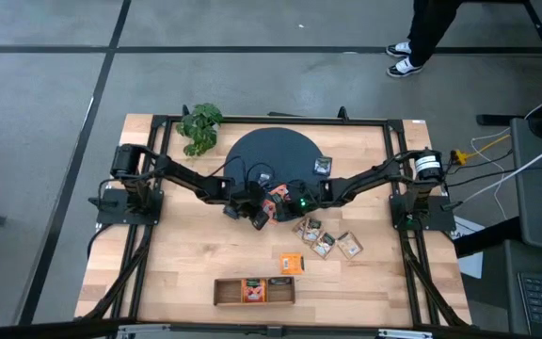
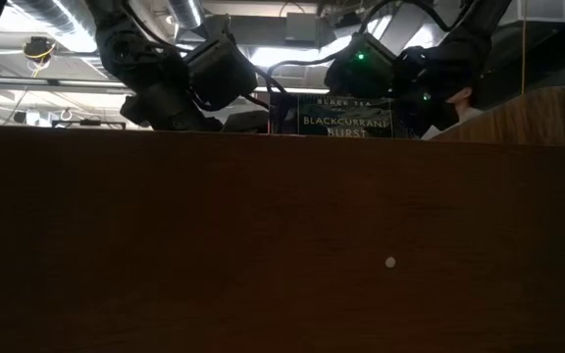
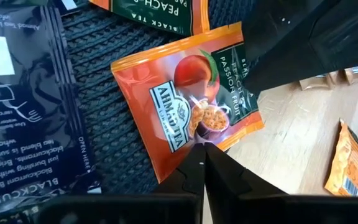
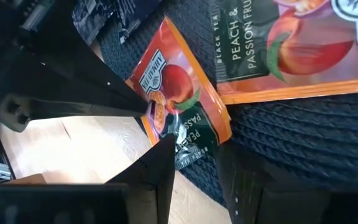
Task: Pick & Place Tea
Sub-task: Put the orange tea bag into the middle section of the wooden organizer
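The peach-and-passion-fruit sachet (image 3: 188,112) lay at the woven dark mat's (image 3: 114,124) edge nearest the wooden tray (image 1: 255,291); the left gripper (image 3: 202,149) had pinched it closed; the right gripper (image 4: 194,146) straddled its other end, parted; only one should lift it, I judged.

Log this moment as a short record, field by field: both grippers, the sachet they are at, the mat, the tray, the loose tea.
left gripper: shut on the orange peach and passion fruit sachet, at the mat's near edge
right gripper: open, its fingers either side of the same sachet's opposite edge
dark round mat: also holds a dark blackcurrant sachet and another peach sachet
wooden tray: orange sachets in its middle compartment
loose sachets: clustered on the table, right of centre
plant: far-left of the mat
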